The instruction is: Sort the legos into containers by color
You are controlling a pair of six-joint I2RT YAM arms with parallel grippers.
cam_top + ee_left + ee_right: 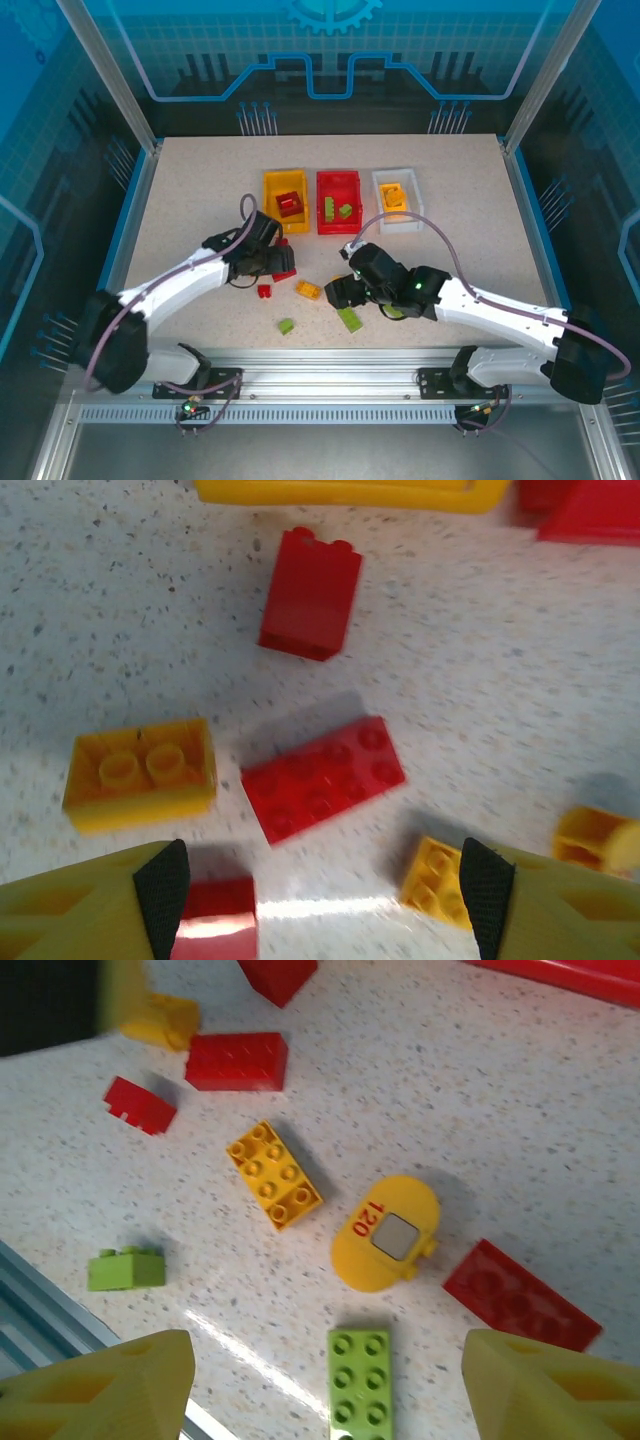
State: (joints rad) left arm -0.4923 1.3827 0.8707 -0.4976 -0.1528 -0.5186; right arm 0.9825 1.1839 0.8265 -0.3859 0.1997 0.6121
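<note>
Three containers stand in a row at the back: a yellow bin (271, 186) with a red brick in it, a red bin (338, 181) with green bricks, and a white bin (397, 223) with a yellow-orange brick. Loose legos lie in front. My left gripper (272, 262) (325, 895) hangs open over a red plate (322, 778), with a red brick (218, 920) by its left finger and a small yellow brick (435, 880) by its right. My right gripper (345, 290) (328, 1360) is open, and a long green brick (360, 1385) (350, 319) lies on the table between its fingers.
Near the left gripper are a tall red brick (310, 595) and a yellow brick (140, 775). Near the right gripper are a rounded yellow piece marked 120 (385, 1232), a yellow brick (273, 1174), a red plate (520, 1295) and a small green brick (125, 1268) (286, 326) close to the table's front rail.
</note>
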